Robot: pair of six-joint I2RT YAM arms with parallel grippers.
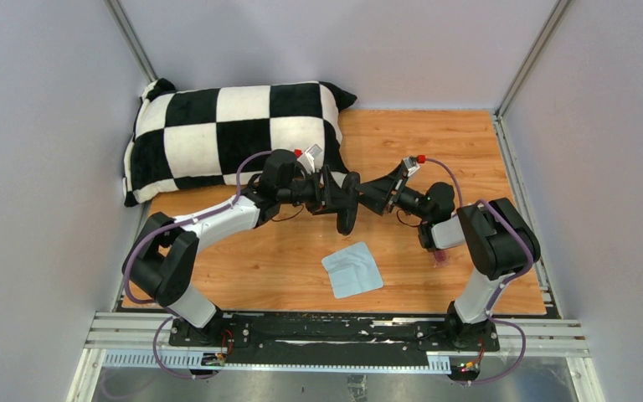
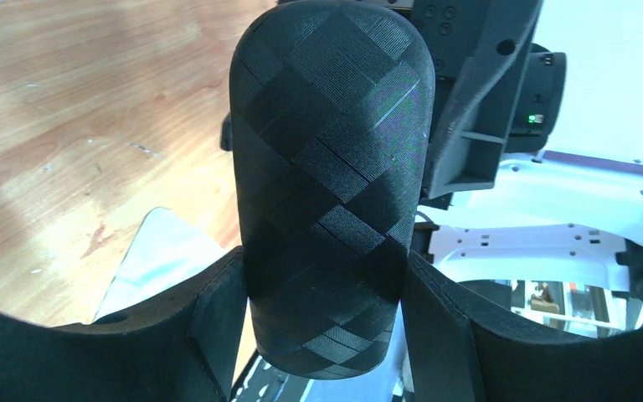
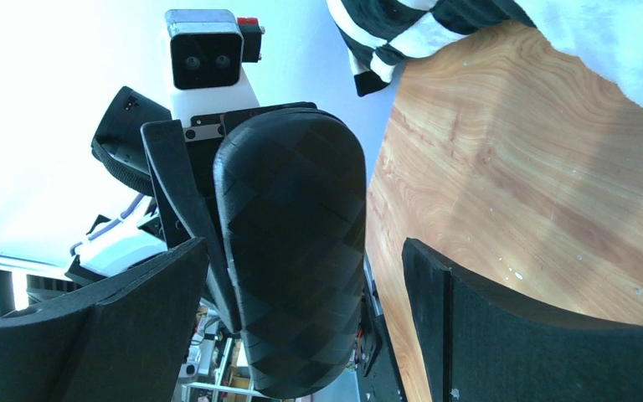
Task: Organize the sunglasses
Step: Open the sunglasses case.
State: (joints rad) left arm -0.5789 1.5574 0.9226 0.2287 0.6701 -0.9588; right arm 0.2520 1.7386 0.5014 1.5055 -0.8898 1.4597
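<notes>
Above the worktop (image 1: 435, 142) my left jaws clamp the black case (image 1: 347, 203), my right jaws gape either side of it, and the sunglasses (image 1: 440, 257) lie unpacked on the wood under my right arm (image 1: 498, 239).

wooden table (image 1: 435, 142) | checkered pillow (image 1: 218, 134) back-left | blue cloth (image 1: 352, 270) front-centre | sunglasses (image 1: 440, 257) right

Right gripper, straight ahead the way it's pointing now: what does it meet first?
The black case held in the left gripper: it sits dead ahead of the open right gripper, apparently close, though depth is unclear.
</notes>
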